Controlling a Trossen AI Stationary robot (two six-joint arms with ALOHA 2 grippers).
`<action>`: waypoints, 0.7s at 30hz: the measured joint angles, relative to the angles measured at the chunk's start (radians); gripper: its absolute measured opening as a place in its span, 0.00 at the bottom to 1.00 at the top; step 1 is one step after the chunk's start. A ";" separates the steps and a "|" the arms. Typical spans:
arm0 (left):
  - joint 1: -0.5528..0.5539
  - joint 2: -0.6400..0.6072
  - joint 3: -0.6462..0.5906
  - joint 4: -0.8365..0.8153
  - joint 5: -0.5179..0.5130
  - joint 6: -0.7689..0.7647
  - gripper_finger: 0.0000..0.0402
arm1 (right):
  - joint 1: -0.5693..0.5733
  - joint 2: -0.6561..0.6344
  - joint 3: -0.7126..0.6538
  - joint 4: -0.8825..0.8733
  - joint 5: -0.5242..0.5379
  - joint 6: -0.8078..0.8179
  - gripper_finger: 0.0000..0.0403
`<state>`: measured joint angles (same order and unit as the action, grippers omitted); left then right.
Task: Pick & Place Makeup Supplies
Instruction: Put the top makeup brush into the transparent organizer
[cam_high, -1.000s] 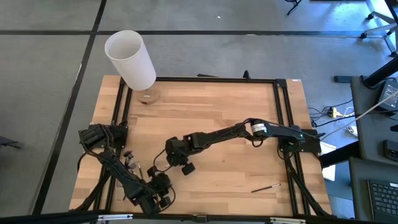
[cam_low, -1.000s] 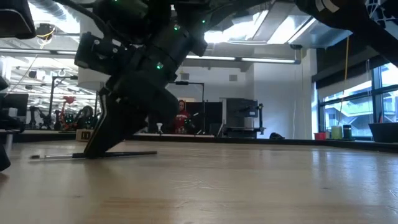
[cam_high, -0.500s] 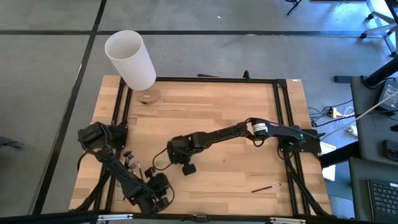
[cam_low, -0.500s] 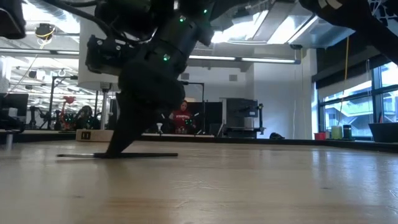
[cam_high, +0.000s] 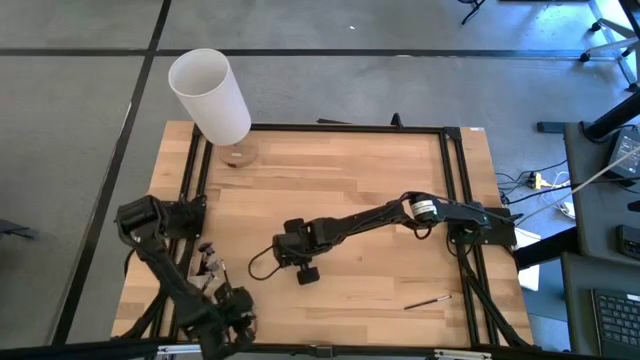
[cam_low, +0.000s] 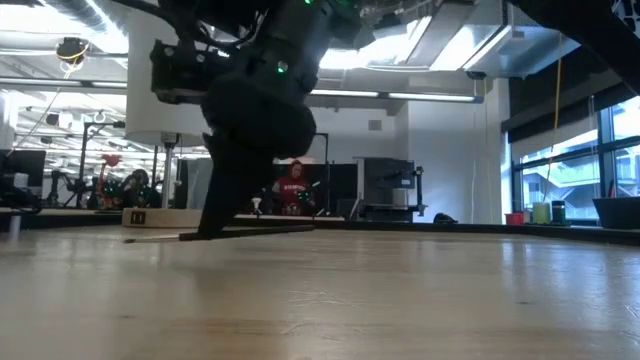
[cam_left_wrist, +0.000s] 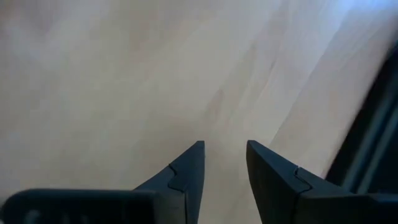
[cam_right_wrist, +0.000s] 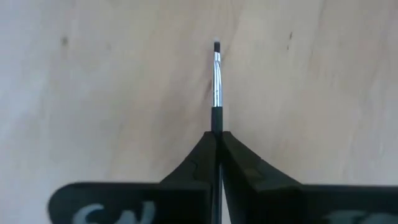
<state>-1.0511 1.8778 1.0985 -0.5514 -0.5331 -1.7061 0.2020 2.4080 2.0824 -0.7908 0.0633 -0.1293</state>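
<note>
Wooden counter (cam_high: 380, 180) carries one loose brush (cam_high: 427, 300); right claw (cam_right_wrist: 217, 138) pinches another brush (cam_right_wrist: 216, 81); left claw (cam_left_wrist: 225, 163) half open, empty.

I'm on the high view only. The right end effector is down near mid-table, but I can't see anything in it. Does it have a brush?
Observer: Yes. The right wrist view shows the right end effector shut on a thin brush, with the bristle tip poking out ahead of it.
Operator: Is it lifted?
Observer: In the low view the brush sits almost level, one end slightly higher, right at the table surface. I can't tell if it's clear.
Operator: And the left one?
Observer: The left wrist view shows the left end effector open, with nothing between its fingers.
</note>
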 joint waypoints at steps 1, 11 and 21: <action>-0.014 0.000 0.000 0.000 -0.058 -0.024 0.28 | 0.004 0.000 0.000 0.001 -0.005 0.011 0.04; -0.061 0.001 0.000 0.064 -0.360 -0.067 0.28 | 0.079 -0.113 -0.323 0.385 0.006 0.092 0.06; -0.009 0.001 0.001 0.065 -0.420 0.014 0.28 | 0.038 -0.460 -0.825 1.070 -0.053 0.097 0.06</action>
<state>-1.0598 1.8786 1.0992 -0.4869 -0.9534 -1.6918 0.2403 1.9476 1.2577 0.2787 0.0104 -0.0319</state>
